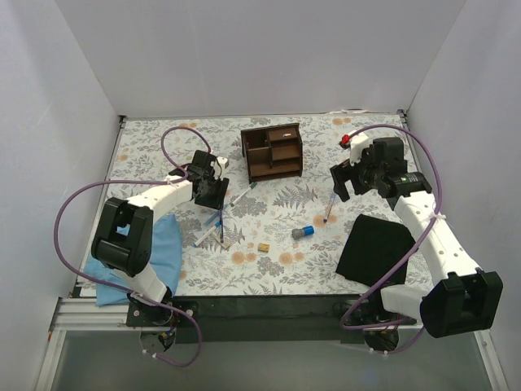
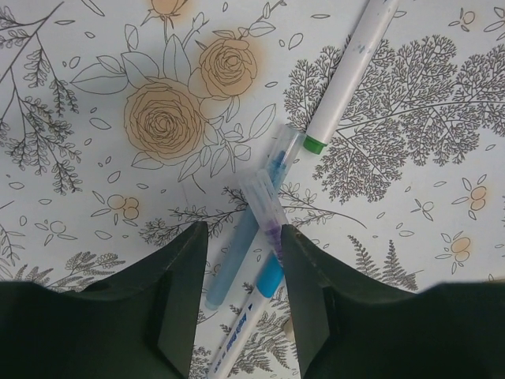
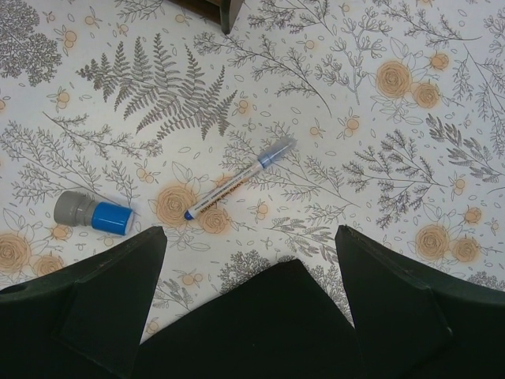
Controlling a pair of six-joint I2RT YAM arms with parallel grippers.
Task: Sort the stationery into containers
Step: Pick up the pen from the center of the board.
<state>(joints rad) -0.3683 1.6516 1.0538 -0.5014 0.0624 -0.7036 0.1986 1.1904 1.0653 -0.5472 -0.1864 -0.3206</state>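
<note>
The dark-brown organiser (image 1: 273,151) stands at the back middle of the table. My left gripper (image 1: 210,186) is low over a small bundle of pens. In the left wrist view it (image 2: 242,237) is open, and a teal pen (image 2: 248,237), a white pen with a blue cap (image 2: 267,283) and a clear-capped pen (image 2: 264,204) lie between its fingers. A white marker (image 2: 351,71) lies beyond them. My right gripper (image 1: 346,181) is open and empty (image 3: 251,237). Beyond it lie a white pen (image 3: 237,180) and the blue-and-grey cylinder (image 3: 93,213). The tan block (image 1: 264,247) lies at the front middle.
A black cloth (image 1: 374,248) lies at the front right and shows under my right gripper (image 3: 284,316). A light-blue cloth (image 1: 159,252) lies at the front left by the left arm. A small red thing (image 1: 346,139) sits at the back right. White walls enclose the table.
</note>
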